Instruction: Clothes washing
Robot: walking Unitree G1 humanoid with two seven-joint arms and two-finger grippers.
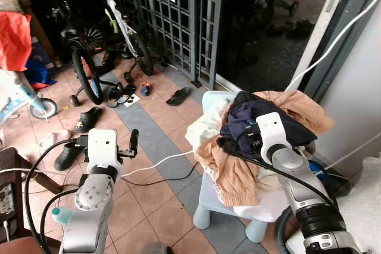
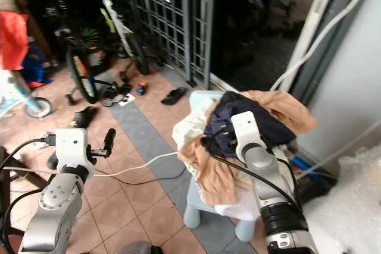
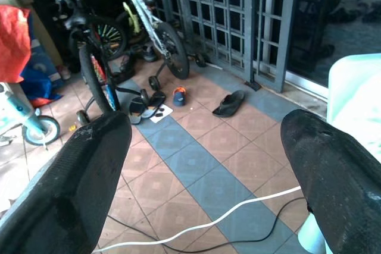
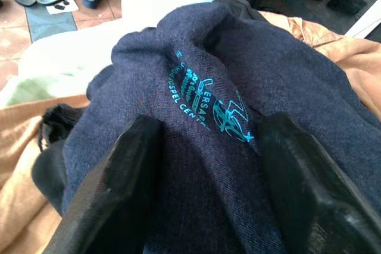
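Note:
A heap of clothes (image 1: 235, 173) lies on a pale blue plastic chair (image 1: 211, 197): tan and white pieces with a navy garment (image 4: 238, 63) on top that bears a teal print. My right gripper (image 4: 208, 132) is pressed down onto that navy garment, open, with the cloth bulging between its two fingers (image 4: 113, 194). In the left eye view its white wrist sits at the pile's top. My left gripper (image 3: 205, 129) hovers open over the tiled floor, left of the chair, holding nothing; one of its fingers (image 1: 134, 139) points up beside the white wrist block.
Bicycles (image 1: 89, 69) and scattered slippers (image 1: 178, 95) stand ahead on the left before a metal grille gate (image 1: 178, 16). A white cable (image 1: 161, 162) runs across the tiles. A wall and hose close the right side. A small wooden table (image 1: 15, 171) is at my left.

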